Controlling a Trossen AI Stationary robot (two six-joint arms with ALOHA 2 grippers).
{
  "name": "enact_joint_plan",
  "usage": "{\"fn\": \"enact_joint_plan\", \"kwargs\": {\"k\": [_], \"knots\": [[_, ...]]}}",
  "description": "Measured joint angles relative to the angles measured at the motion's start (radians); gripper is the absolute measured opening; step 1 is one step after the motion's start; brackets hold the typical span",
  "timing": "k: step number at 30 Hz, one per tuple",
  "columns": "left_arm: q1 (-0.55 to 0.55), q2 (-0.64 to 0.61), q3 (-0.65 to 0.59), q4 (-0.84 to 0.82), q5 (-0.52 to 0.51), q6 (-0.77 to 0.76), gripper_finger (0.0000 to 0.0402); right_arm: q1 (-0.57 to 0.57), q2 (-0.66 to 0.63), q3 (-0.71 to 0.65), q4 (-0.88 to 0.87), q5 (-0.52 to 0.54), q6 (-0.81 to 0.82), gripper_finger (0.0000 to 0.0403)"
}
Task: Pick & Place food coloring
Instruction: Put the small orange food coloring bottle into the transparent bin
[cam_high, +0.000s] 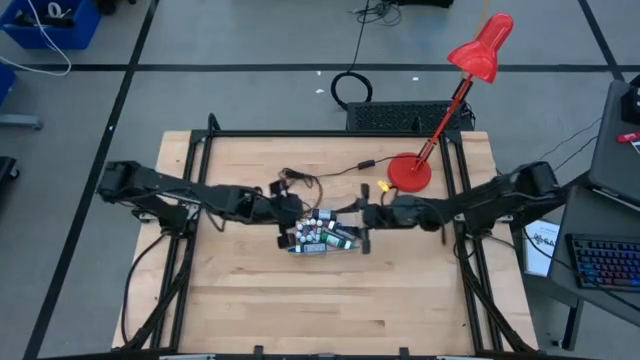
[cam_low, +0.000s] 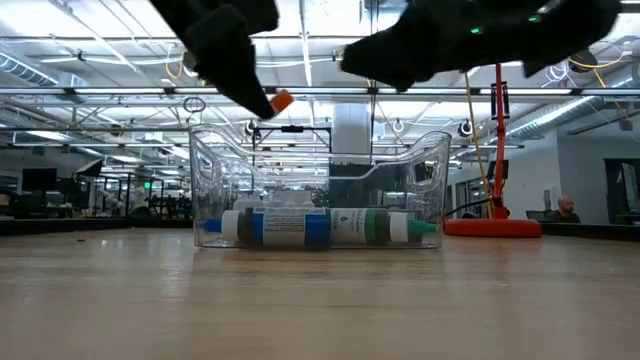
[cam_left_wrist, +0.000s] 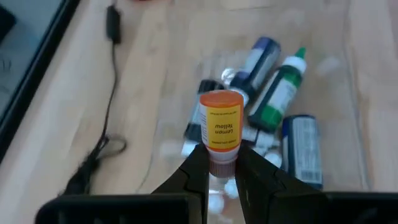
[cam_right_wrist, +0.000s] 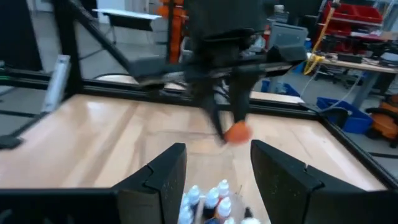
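The left fingers (cam_left_wrist: 221, 171) are pinching a little yellow food coloring bottle (cam_left_wrist: 221, 127) by its cap end. One finger is pressing on each side of it, and its orange bottom is sticking out past the fingertips. Its label is saying "lemon yellow". In the low view this bottle (cam_low: 281, 101) is hanging in the air, above the clear tub (cam_low: 320, 180) and not touching it.

Just past the left fingers, more food coloring bottles (cam_left_wrist: 273, 93) are lying on their sides inside the tub. A green one (cam_left_wrist: 278, 92) is lying right next to a dark blue one (cam_left_wrist: 256, 62), and another blue one (cam_left_wrist: 303, 146) is lying close by. From the side, the bottles (cam_low: 320, 227) are lying in a row along the tub's bottom, and the tub is sitting on the wooden counter (cam_low: 320, 300).

The right fingers (cam_right_wrist: 217, 180) are partly open and are holding nothing. They are hovering over the other side of the tub, with white caps (cam_right_wrist: 208, 199) showing in the gap between them. Farther out past them, the left arm is holding up the bottle with its orange bottom showing.

From above, the two arms are meeting over the tub (cam_high: 322, 235) in the middle of the counter (cam_high: 330, 310). Beyond the right fingers, a red lamp (cam_high: 455, 100) is standing at the far edge of the counter
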Motion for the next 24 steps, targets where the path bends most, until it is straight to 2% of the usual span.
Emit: {"fn": "enact_joint_plan", "kwargs": {"k": [4, 10, 24], "knots": [[-0.016, 0.111, 0.09, 0.002, 0.012, 0.09, 0.0056, -0.033, 0.092, 0.067, 0.0, -0.002, -0.015, 0.0171], [-0.023, 0.222, 0.192, -0.028, 0.056, 0.172, 0.0056, -0.07, 0.171, 0.101, -0.002, -0.113, 0.036, 0.0171], [-0.026, 0.236, 0.226, -0.035, 0.065, 0.188, 0.0056, -0.078, 0.226, 0.1, -0.009, -0.133, 0.058, 0.0171]]}}
